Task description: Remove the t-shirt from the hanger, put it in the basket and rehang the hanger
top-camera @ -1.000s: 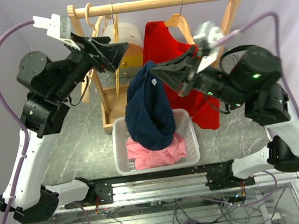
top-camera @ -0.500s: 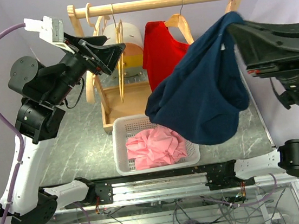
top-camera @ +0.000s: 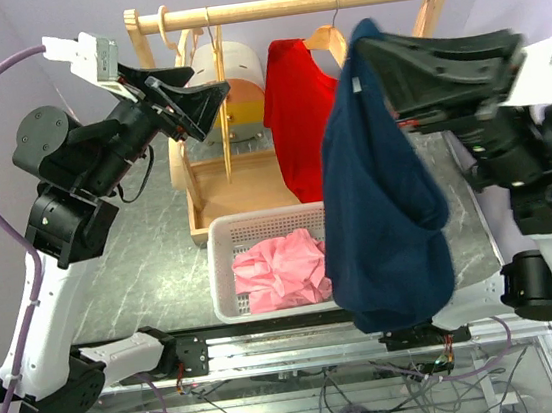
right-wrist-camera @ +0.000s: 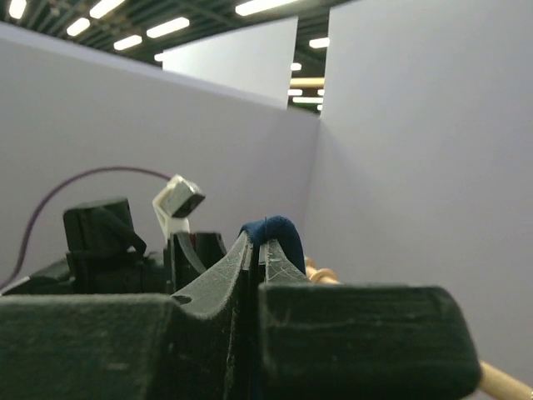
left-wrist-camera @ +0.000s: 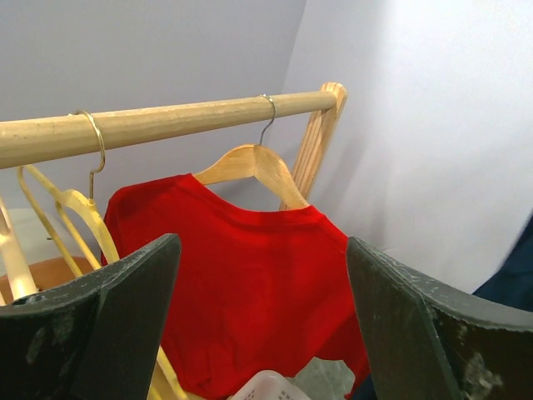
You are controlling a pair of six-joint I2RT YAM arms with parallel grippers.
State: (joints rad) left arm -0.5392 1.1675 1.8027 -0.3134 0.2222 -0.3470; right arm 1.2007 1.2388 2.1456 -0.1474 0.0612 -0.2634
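The left claw (top-camera: 212, 81) hovers released, fingers spread wide, high above the tabletop (top-camera: 142, 263) beside the empty wooden hangers (left-wrist-camera: 83, 215) at the left end of the rail (top-camera: 282, 6). Further right, a red t-shirt (top-camera: 295, 113) hangs from the rail on its wooden hanger (top-camera: 328, 39), and in front of it a white basket (top-camera: 226, 273) holds a crumpled pink cloth (top-camera: 279, 272). The right claw (top-camera: 369, 46) is clenched on a fold of the navy t-shirt (top-camera: 383, 213), which is on no hanger and drapes down past the basket's right edge, hiding the red t-shirt's right side in the top view.
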